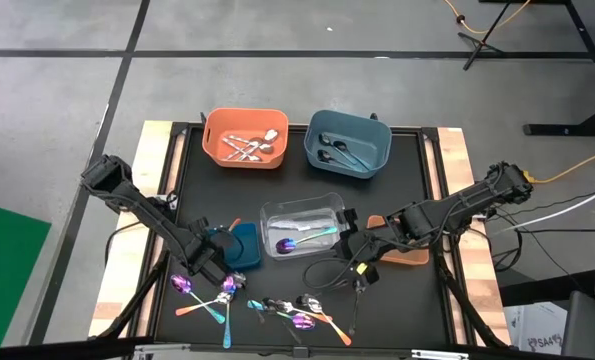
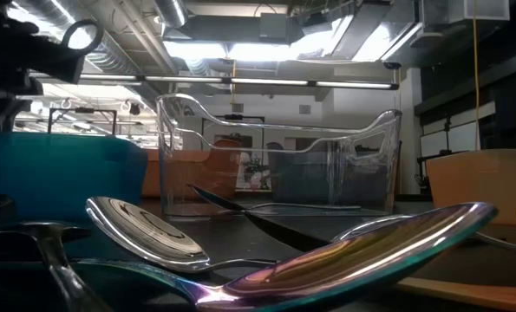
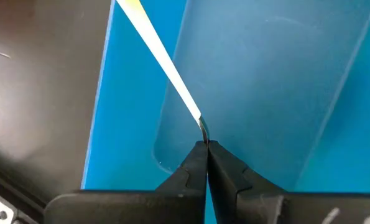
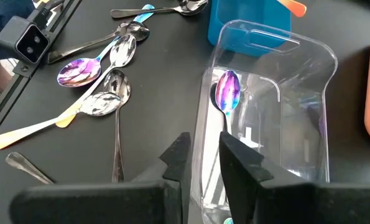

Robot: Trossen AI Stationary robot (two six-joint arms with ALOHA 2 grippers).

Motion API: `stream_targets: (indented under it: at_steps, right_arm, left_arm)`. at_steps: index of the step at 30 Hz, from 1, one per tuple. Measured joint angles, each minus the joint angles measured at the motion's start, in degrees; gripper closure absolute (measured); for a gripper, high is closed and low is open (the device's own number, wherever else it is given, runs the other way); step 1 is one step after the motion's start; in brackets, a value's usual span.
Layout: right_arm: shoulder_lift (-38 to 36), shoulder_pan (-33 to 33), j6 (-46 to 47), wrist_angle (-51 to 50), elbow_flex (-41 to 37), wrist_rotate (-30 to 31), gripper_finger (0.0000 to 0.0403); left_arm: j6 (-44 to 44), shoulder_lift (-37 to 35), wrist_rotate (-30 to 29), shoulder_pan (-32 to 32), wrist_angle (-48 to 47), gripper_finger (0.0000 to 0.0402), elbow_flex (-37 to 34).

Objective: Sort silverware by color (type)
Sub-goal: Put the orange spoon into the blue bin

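Left wrist view: my left hand [image 3: 204, 144] is clenched on the tip of an orange-handled utensil [image 3: 163, 59], its long axis slanting away over the small blue bin [image 3: 278, 93]. My right hand [image 4: 202, 163], fingers part-spread and holding nothing, sits at the clear bin [image 4: 309, 56] containing an iridescent spoon [image 4: 227, 90].

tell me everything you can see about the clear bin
The clear bin is a see-through, plastic-looking rectangular tub with rounded corners and a wavy rim, standing upright and open-topped near the middle of the black table. Inside lies an iridescent purple-teal spoon, bowl toward one end. The right gripper hovers over its rim, fingers parted.
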Motion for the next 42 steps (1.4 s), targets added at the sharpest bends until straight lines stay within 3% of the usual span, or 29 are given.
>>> stream_targets:
  at_steps: [34, 42]
  right_arm:
    - [0.00, 0.00, -0.02, 0.00, -0.01, 0.00, 0.0331]
    - [0.00, 0.00, -0.02, 0.00, 0.00, 0.00, 0.0331]
  left_arm:
    - [-0.17, -0.02, -0.01, 0.00, 3.89, 0.0401, -3.09]
    - [-0.21, -0.02, -0.01, 0.00, 3.90, 0.0345, -3.09]
